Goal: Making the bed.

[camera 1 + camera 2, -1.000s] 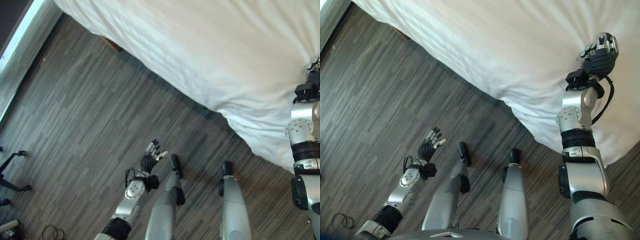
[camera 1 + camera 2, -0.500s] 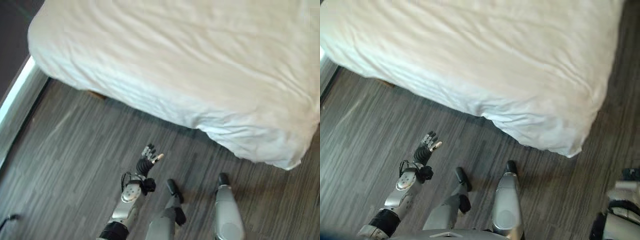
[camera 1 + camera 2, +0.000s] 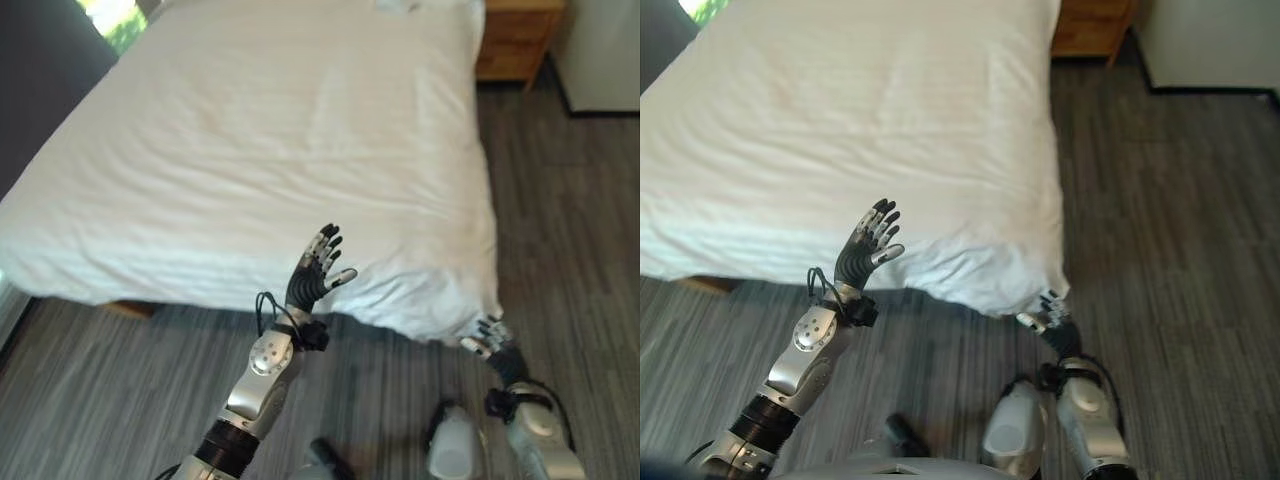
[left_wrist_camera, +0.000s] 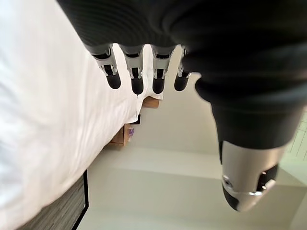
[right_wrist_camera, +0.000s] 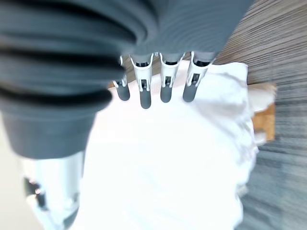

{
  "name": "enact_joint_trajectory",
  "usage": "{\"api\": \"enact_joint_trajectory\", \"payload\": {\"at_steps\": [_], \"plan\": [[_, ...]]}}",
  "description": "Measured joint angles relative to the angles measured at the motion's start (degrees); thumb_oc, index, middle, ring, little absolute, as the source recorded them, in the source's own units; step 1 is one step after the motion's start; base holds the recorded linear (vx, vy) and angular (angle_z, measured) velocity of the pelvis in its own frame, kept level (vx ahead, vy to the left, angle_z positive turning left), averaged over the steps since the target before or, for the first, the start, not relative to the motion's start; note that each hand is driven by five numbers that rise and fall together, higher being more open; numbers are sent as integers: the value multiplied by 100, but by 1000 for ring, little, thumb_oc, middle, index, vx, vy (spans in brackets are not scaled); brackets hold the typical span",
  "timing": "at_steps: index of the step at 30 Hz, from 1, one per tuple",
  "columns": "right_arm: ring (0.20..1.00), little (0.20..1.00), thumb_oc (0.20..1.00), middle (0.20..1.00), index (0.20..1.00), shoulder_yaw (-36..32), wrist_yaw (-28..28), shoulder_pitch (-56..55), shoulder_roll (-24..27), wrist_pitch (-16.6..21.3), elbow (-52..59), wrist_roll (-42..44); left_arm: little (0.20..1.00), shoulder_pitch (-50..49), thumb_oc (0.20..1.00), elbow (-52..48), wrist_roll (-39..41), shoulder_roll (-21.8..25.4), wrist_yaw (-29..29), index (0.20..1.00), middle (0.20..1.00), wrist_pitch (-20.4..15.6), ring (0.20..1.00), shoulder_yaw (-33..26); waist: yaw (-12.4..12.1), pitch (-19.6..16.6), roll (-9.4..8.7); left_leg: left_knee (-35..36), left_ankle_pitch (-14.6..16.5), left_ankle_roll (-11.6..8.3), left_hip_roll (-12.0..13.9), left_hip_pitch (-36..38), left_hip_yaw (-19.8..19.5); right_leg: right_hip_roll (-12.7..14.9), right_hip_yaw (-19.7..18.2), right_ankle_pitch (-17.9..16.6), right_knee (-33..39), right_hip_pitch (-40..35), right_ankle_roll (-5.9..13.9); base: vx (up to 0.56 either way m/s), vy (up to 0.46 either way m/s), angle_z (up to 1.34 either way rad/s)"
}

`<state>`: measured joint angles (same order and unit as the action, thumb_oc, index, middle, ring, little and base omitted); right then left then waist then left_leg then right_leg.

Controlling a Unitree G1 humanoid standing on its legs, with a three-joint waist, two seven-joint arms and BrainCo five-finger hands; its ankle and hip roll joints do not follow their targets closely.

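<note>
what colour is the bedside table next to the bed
The bedside table is orange-brown wood, clearest in the left eye view beside the bed.

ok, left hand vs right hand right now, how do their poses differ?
The left hand is raised, fingers straight and spread, in front of the near edge of the white duvet; the right hand sits low at the duvet's near corner. The left hand appears clear of the fabric, while the right hand is close against the overhanging corner. Both are open and hold nothing.
</note>
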<state>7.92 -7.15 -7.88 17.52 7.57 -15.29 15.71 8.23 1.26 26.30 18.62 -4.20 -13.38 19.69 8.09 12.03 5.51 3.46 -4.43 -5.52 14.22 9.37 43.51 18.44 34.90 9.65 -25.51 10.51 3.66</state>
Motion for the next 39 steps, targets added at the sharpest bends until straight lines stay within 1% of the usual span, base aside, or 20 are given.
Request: {"api": "enact_joint_trajectory", "payload": {"at_steps": [6, 9, 10, 11, 12, 13, 14, 16, 19, 21, 24, 27, 28, 29, 32, 34, 36, 37, 38, 39], "plan": [[1000, 1000, 1000, 1000, 1000, 403, 15, 445, 563, -110, 113, -813, 1000, -170, 1000, 221, 7, -40, -61, 1000, 1000, 24, 1000, -31, -385, -296, -72, -1575, -264, 85, 845, 326, 161, -825, -1066, 247, 48, 177, -357, 90, -390, -127], [1000, 1000, 1000, 1000, 1000, 539, -16, 540, 731, -115, 239, -1143, 1000, -271, 1000, 278, 51, -87, -207, 1000, 1000, 12, 1000, 47, -368, -319, -148, -2388, -307, -347, 1254, 375, -217, -1306, -1734, 28, 478, -183, -608, 63, -232, -127], [1000, 1000, 1000, 1000, 1000, 619, -30, 541, 903, -114, 362, -1218, 1000, -244, 1000, 284, 55, -117, -231, 1000, 1000, 7, 1000, 147, -351, -313, -178, -2457, -409, -278, 1088, 276, -630, -1407, -1919, -52, 679, -305, -685, 100, -339, -144], [1000, 1000, 1000, 1000, 1000, 709, -11, 535, 1051, -123, 509, -1412, 1000, -288, 1000, 244, 101, -215, -288, 1000, 1000, -20, 1000, 221, -533, -298, -249, -2675, -669, 208, 821, 116, -1411, -1551, -2323, -174, 813, -366, -704, 62, -194, -141], [1000, 1000, 1000, 1000, 1000, 730, -1, 527, 1055, -129, 579, -1526, 1000, -325, 1000, 226, 156, -275, -313, 1000, 1000, -39, 1000, 250, -537, -276, -344, -2834, -484, 78, 666, 39, -1929, -1647, -2686, -204, 931, -420, -746, 137, -191, -163], [1000, 1000, 1000, 1000, 1000, 774, -6, 585, 1010, -126, 658, -1605, 1000, -350, 1000, 224, 222, -389, -401, 1000, 1000, -42, 1000, 306, -598, -205, -553, -2965, -61, -66, 75, -142, -2940, -1593, -3077, -419, 1210, -559, -741, 178, -139, -176], [1000, 1000, 1000, 1000, 1000, 811, -9, 582, 971, -119, 709, -1726, 1000, -285, 1000, 275, 223, -476, -432, 1000, 1000, -44, 1000, 429, -660, -163, -728, -3051, 61, -117, -233, -315, -3029, -1575, -3100, -590, 1581, -727, -651, 186, -140, -151], [1000, 1000, 1000, 1000, 1000, 788, -109, 502, 985, -147, 740, -1814, 1000, 27, 1000, 413, 232, -630, -474, 1000, 1000, -47, 1000, 655, -669, -124, -695, -3271, 191, -87, -411, -761, -3464, -1664, -3275, -612, 1828, -873, -753, 231, -71, -98], [1000, 1000, 1000, 1000, 1000, 790, -249, 509, 949, -179, 764, -1959, 1000, 354, 1000, 467, 229, -753, -530, 1000, 1000, -58, 1000, 917, -729, -54, -798, -2746, 200, -88, -749, -1363, -3041, -1580, -3521, -625, 2037, -984, -835, 292, -17, -78], [1000, 1000, 1000, 1000, 1000, 825, -368, 617, 963, -196, 762, -2039, 1000, 447, 1000, 483, 229, -807, -603, 1000, 1000, -65, 1000, 930, -851, -1, -634, -1660, 127, -4, -1006, -1651, -2644, -1480, -3447, -800, 2248, -1037, -801, 382, -11, -95], [1000, 1000, 1000, 1000, 1000, 884, -457, 650, 962, -238, 628, -2187, 1000, 496, 1000, 614, 231, -944, -669, 1000, 1000, -106, 1000, 949, -956, -4, -219, -844, -48, 112, -969, -1838, -1840, -1656, -3312, -682, 2461, -1323, -677, 309, -2, -42], [1000, 1000, 1000, 1000, 1000, 917, -490, 658, 944, -296, 590, -2252, 1000, 537, 1000, 625, 243, -967, -678, 1000, 1000, -103, 1000, 978, -939, 2, -162, -419, -88, 164, -1120, -1502, -1173, -1681, -3235, -540, 2769, -1729, -482, 438, 11, -4], [1000, 1000, 1000, 1000, 1000, 934, -493, 659, 975, -334, 612, -2254, 1000, 523, 1000, 575, 265, -964, -689, 1000, 1000, -101, 1000, 988, -900, -59, -49, -162, -196, 313, -1115, -1267, -1073, -1730, -3208, -553, 2757, -1773, -322, 510, 5, -4], [1000, 1000, 1000, 1000, 1000, 956, -511, 732, 917, -346, 539, -2264, 1000, 474, 1000, 520, 263, -964, -709, 1000, 1000, -115, 1000, 953, -880, -80, 42, 137, -76, 778, -1113, -967, -1166, -1827, -3238, -342, 2645, -1855, -233, 456, 18, -30], [1000, 1000, 1000, 1000, 1000, 1046, -626, 691, 586, -381, 556, -2270, 1000, 371, 1000, 447, 281, -663, -807, 1000, 1000, -91, 1000, 991, -977, -61, -469, -30, 381, 830, -1414, -674, -953, -1310, -2810, 380, 1537, -1711, 326, 368, 22, -21], [1000, 1000, 1000, 1000, 1000, 1036, -642, 686, 556, -385, 560, -2418, 1000, 474, 1000, 420, 274, -543, -848, 1000, 1000, -15, 1000, 1054, -838, -57, -531, -89, 463, 1092, -1512, -562, -975, -1018, -2601, 626, 165, -1187, 898, 328, 7, 28], [1000, 1000, 1000, 1000, 1000, 1021, -653, 666, 541, -396, 559, -2474, 1000, 644, 1000, 408, 261, -469, -900, 1000, 1000, 23, 1000, 1145, -678, -50, -574, -90, 560, 1273, -1531, -363, -1153, -888, -2599, 370, -1090, -816, 968, 441, 52, 55], [1000, 1000, 1000, 1000, 1000, 959, -664, 680, 546, -394, 554, -2474, 1000, 740, 1000, 407, 254, -500, -935, 1000, 1000, 19, 1000, 1183, -664, 4, -478, 60, 775, 1382, -1459, -108, -1412, -870, -2554, -115, -1986, -470, 969, 569, 46, 64], [1000, 1000, 1000, 1000, 1000, 876, -677, 631, 490, -401, 561, -2474, 1000, 808, 1000, 411, 249, -491, -940, 1000, 1000, 26, 1000, 1257, -582, 33, -429, 176, 660, 1301, -1437, 84, -1553, -773, -2396, -173, -2449, -291, 908, 728, -26, 81], [1000, 1000, 1000, 1000, 1000, 777, -720, 572, 509, -406, 652, -2472, 1000, 889, 1000, 393, 210, -558, -935, 1000, 1000, 5, 1000, 1300, -349, 52, -341, 176, 736, 1328, -1351, 166, -1889, -748, -2391, 267, -2217, -102, 655, 455, -59, 120]]}}
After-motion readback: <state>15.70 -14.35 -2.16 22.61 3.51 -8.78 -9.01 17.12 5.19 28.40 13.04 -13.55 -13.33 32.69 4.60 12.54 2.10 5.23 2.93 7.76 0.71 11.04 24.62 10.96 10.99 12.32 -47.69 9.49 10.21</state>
